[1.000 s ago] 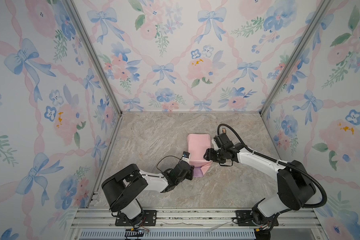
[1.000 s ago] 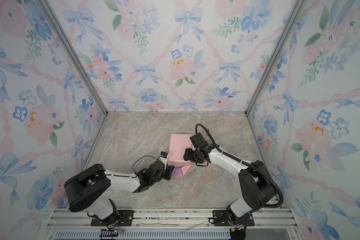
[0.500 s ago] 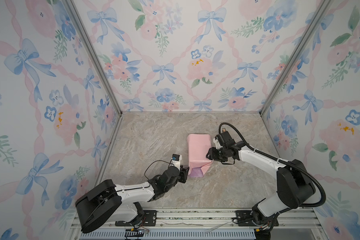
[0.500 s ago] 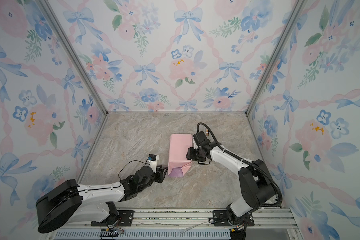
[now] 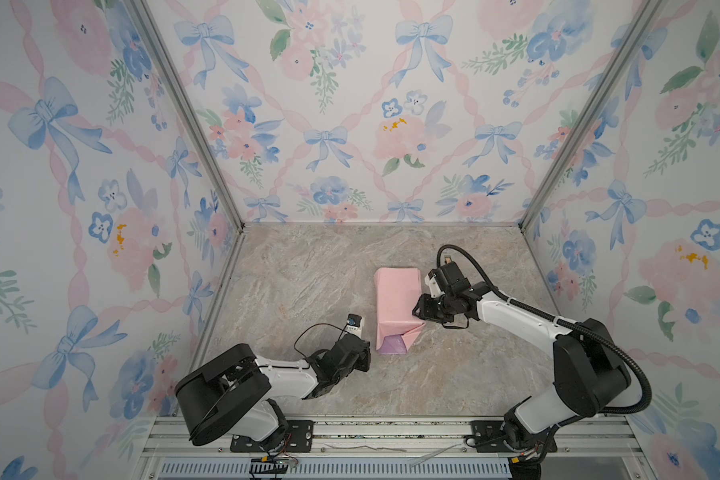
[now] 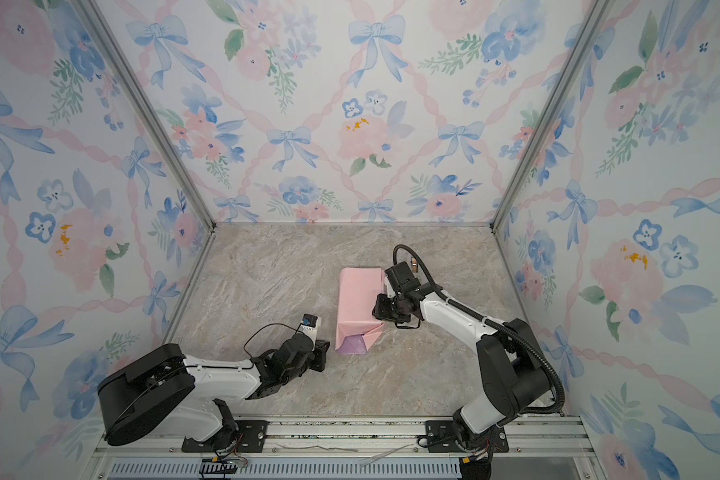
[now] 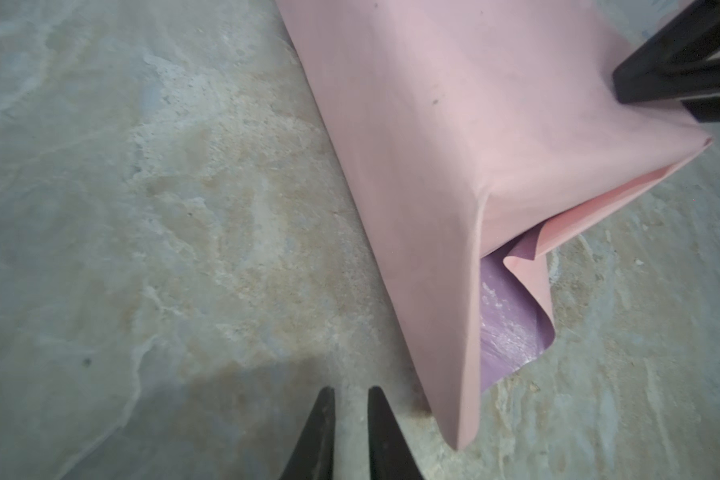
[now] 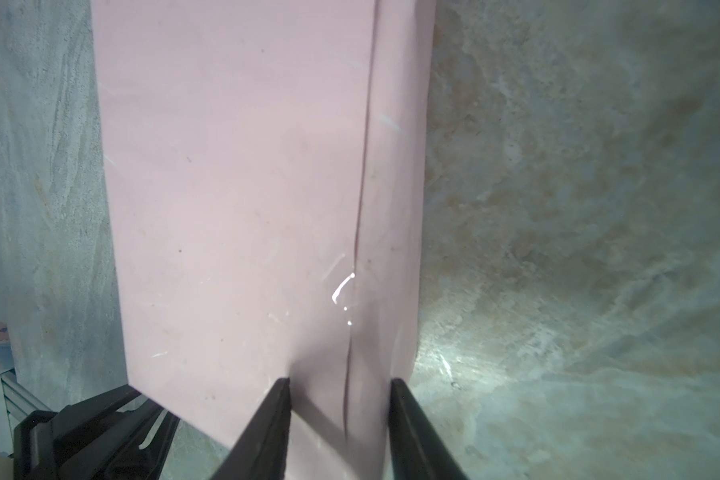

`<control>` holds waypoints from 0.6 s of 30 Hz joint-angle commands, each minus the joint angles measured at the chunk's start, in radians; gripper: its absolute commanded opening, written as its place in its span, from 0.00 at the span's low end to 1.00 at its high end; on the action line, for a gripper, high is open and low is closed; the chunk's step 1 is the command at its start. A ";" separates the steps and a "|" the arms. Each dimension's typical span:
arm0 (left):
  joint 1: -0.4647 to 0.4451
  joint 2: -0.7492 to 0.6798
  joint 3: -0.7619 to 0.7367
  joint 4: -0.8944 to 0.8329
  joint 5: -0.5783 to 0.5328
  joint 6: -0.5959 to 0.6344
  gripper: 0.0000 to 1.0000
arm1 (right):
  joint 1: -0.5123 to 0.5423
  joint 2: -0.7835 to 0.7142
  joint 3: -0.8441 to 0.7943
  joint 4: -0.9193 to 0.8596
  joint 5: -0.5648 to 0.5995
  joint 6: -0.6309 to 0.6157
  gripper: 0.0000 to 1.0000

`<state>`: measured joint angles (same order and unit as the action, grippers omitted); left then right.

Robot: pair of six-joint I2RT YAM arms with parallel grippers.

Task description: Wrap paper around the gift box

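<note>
Paper (image 5: 395, 299) pink sleeve, lilac inside; right end effector (image 8: 337, 380) half-open astride seam (image 8: 360, 208); left end effector (image 7: 350, 390) narrow.

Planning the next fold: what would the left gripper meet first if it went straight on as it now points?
Likely the paper, its pink side near the open end, though depth is unclear.

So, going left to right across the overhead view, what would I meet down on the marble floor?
left arm → left gripper → paper, folded into a pink parcel → right gripper, at the parcel's right edge → right arm
</note>
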<state>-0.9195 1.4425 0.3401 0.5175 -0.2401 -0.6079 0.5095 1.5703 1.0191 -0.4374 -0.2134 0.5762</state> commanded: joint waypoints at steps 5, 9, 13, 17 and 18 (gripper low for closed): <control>0.005 0.106 0.083 0.088 0.106 0.055 0.16 | -0.002 0.013 -0.025 -0.030 0.036 0.009 0.39; 0.005 0.144 0.104 0.132 0.127 0.064 0.16 | 0.001 0.014 -0.025 -0.022 0.035 0.013 0.39; 0.005 0.180 0.126 0.163 0.140 0.071 0.16 | 0.006 0.015 -0.024 -0.017 0.035 0.017 0.38; 0.004 0.228 0.144 0.207 0.141 0.075 0.16 | 0.014 0.016 -0.021 -0.015 0.035 0.019 0.37; 0.004 0.237 0.148 0.215 0.145 0.075 0.16 | 0.014 0.016 -0.020 -0.017 0.035 0.020 0.37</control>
<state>-0.9195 1.6501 0.4679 0.6823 -0.1139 -0.5533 0.5140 1.5700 1.0180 -0.4328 -0.2119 0.5873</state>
